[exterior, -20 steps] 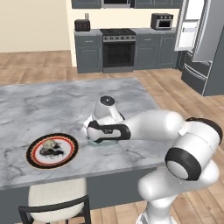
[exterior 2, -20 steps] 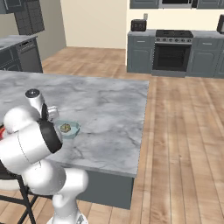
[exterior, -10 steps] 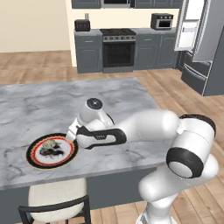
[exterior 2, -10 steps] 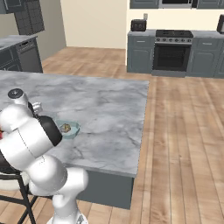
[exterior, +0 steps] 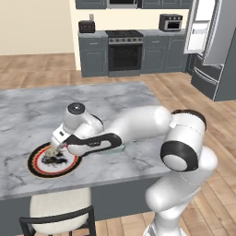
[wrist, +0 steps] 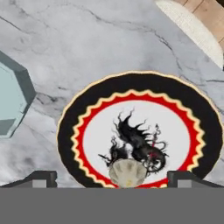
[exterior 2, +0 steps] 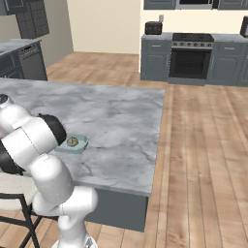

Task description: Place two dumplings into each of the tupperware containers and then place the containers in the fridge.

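Observation:
A single tan dumpling (wrist: pixel 127 173) lies on the far part of a round red-and-black-rimmed plate (wrist: pixel 70 131), right between my gripper's (wrist: pixel 112 178) two spread fingertips (wrist: pixel 43 178). From the left base view, the open gripper (exterior: pixel 57 148) hovers low over the plate (exterior: pixel 34 161) at the island's front left. A pale blue-green tupperware container (exterior 2: pixel 72 144) stands on the counter with one dumpling (exterior 2: pixel 72 141) in it, and it peeks in at the hand view's left edge (wrist: pixel 13 98). The fridge (exterior: pixel 216 46) stands at the far right with a door open.
The grey marble island (exterior: pixel 27 106) ends just in front of the plate, with a white-cushioned stool (exterior: pixel 55 207) below that edge. Dark cabinets with a black oven (exterior: pixel 123 50) line the back wall. Wooden floor lies to the right of the island.
The arm has swung left from the tupperware container to above the plate. The gripper has stayed open throughout.

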### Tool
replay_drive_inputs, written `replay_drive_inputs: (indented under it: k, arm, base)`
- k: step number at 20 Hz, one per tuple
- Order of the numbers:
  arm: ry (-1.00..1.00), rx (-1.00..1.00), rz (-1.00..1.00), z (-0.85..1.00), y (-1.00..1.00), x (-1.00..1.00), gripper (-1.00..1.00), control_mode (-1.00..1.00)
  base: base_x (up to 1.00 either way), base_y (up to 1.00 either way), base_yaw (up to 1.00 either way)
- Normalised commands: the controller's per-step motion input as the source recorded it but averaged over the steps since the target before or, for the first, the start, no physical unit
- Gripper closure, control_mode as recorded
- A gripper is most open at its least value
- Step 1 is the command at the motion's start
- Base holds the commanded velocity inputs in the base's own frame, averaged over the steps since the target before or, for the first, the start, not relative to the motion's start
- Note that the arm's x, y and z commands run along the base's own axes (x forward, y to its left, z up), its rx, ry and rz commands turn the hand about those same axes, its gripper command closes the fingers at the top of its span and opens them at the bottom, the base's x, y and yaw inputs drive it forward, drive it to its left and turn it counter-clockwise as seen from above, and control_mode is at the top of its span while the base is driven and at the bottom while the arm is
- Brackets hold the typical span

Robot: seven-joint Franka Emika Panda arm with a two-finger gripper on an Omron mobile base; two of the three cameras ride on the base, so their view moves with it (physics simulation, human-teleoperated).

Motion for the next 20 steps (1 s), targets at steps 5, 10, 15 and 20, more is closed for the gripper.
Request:
replay_drive_inputs:
  k: [5, 10, 15, 20]
  arm:
    - [0.25, 0.0, -0.18, -0.01, 0.41, 0.33, -1.0, -1.0]
    - [0.24, 0.0, -0.1, -0.34, 0.19, 0.33, -1.0, -1.0]
    - [0.03, 0.02, -0.09, -0.62, 0.13, 0.21, -1.0, -1.0]
    - [-0.03, 0.09, -0.09, -0.42, 0.19, 0.06, -1.0, -1.0]
  base:
    - [0.0, 0.0, 0.0]
    - [0.0, 0.0, 0.0]
    - [0.0, 0.0, 0.0]
    - [0.0, 0.0, 0.0]
